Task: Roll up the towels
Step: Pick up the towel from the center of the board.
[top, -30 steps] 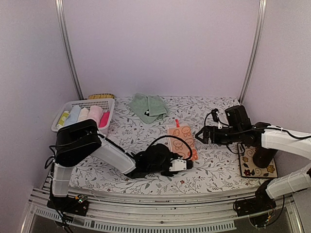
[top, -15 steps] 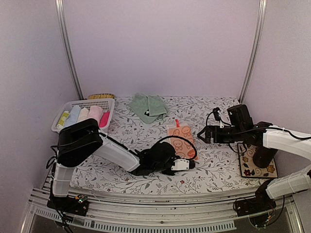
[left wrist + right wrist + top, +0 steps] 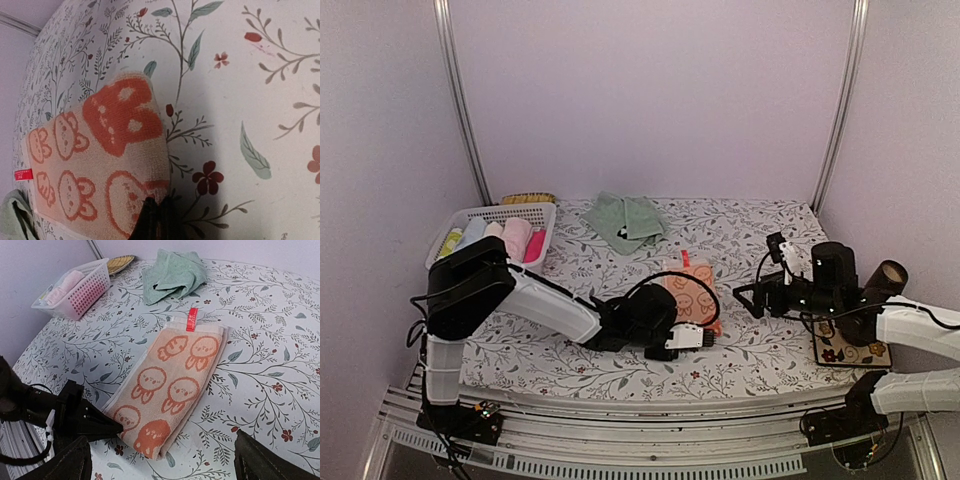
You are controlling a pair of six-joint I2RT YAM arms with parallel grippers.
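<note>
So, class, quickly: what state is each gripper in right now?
Left gripper: closed on the near edge of the orange towel.
Right gripper: open, holding nothing.

Stretches the black two-finger left gripper (image 3: 712, 337) low, seemingly pinched tight; holds the black right gripper (image 3: 747, 298) spread wide.

the left tool (image 3: 706, 338) lies low on the floral counter (image 3: 760, 225), its jaws drawn together at the near end of the orange towel (image 3: 688, 285) — the towel is spread flat, with a red tag (image 3: 684, 257) at its far end. the right tool (image 3: 745, 297) hangs just to the towel's right, jaws spread, not touching it. farther back a green towel (image 3: 630, 220) sits crumpled. at the far left, a white basket (image 3: 495, 213) holds rolled towels (image 3: 515, 238) in pastel colours.
</note>
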